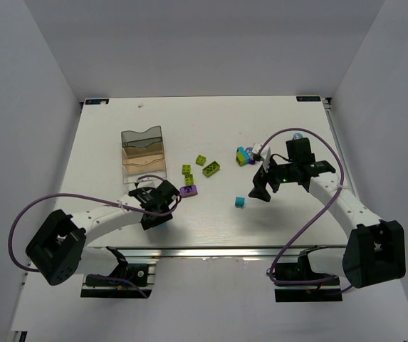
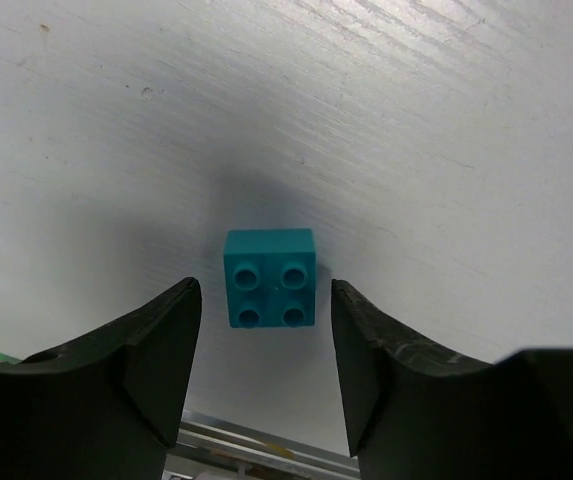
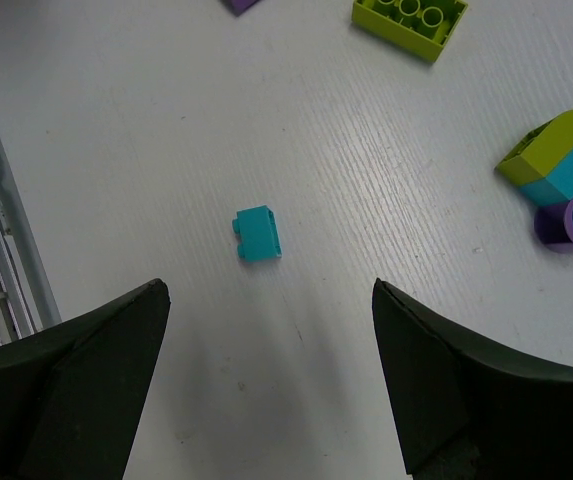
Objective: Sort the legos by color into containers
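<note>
The left claw (image 2: 263, 340), jaws slightly parted, straddled a teal brick (image 2: 270, 278) at lower centre, seemingly to pinch it, while the right claw (image 3: 269, 300) gaped wide over a second teal brick (image 3: 257, 234).

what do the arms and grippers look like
The left arm and right arm have white links and bulky black joint housings. A thin purple cable loops loosely beside each. The left gripper and right gripper are matte black, with two broad wedge-shaped fingers each.
</note>
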Motion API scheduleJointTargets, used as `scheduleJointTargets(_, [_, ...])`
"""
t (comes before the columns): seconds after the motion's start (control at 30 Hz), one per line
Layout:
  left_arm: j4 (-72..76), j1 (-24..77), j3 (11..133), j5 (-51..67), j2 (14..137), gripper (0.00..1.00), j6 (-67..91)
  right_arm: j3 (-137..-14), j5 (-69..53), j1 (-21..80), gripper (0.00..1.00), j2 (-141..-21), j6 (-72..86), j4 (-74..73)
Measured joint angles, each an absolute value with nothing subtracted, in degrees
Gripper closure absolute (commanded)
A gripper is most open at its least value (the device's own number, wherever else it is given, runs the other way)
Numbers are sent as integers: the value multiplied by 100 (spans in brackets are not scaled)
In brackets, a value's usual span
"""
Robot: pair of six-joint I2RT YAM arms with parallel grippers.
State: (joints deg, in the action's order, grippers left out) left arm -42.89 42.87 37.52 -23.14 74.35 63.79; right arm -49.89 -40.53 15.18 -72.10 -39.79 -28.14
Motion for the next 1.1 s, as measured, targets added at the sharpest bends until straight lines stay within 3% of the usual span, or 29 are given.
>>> scheduleJointTargets(0.3, [-3981,4287,3632,-2344,7467,52,6287,-4980,-4042,1518,13,-7210,-3933,-2812])
scheduleJointTargets(0.4, [-3931,4287,3616,-2359,7494,62,6261,-4980,-4038,1518,13,-7210,-3933,-2812])
scheduleJointTargets(0.53, [-3892,4287,3616,-2362,7494,84,6224,-4980,-4023,1518,14,-7210,-3933,-2812])
scheduleJointTargets(0.63, [-3883,4287,3638,-2324,7417,90,6117,-4980,-4021,1518,22,-7210,-3927,-2812])
scheduleJointTargets(0.73, [-3754,4287,3750,-2185,7070,95,5878,-4980,-4029,1518,37,-7210,-3931,-2812])
scheduleJointTargets(0.83, [-3594,4289,4014,-2117,6576,98,5669,-4982,-4080,1518,73,-7210,-3944,-2818])
scheduleJointTargets(0.87, [-3570,4289,4154,-2126,6442,98,5612,-4982,-4099,1518,94,-7210,-3959,-2829])
scheduleJointTargets(0.9, [-3581,4289,4335,-2158,6348,99,5553,-4982,-4121,1518,100,-7210,-3970,-2832])
scheduleJointTargets(1.1, [-3704,3927,5489,-2401,6458,100,5076,-4982,-4154,1520,100,-7210,-3870,-2845])
